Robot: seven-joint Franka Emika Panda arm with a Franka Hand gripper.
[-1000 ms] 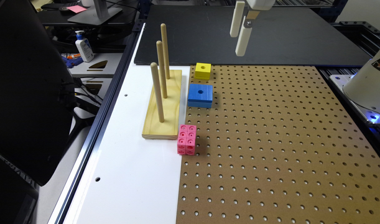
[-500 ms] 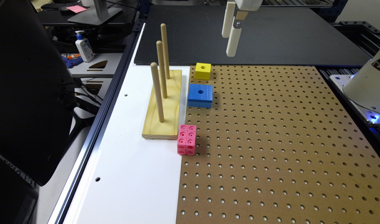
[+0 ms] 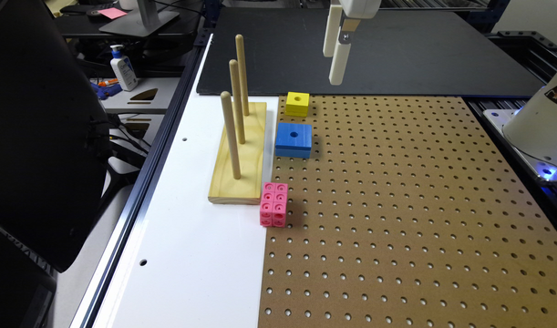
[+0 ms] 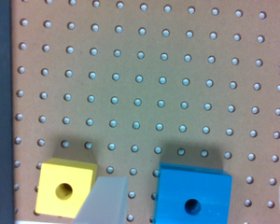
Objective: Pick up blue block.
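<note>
The white gripper (image 3: 335, 68) hangs high over the worktop, pointing down, its fingers (image 4: 104, 201) spread apart and empty. The flat blue square block (image 3: 293, 139) lies on the brown pegboard (image 3: 410, 205) below.

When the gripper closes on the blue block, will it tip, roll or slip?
The blue block is flat and square, lying flush on the pegboard, so it likely won't roll or tip. It looks rigid; its smooth sides might slip a little.
</note>
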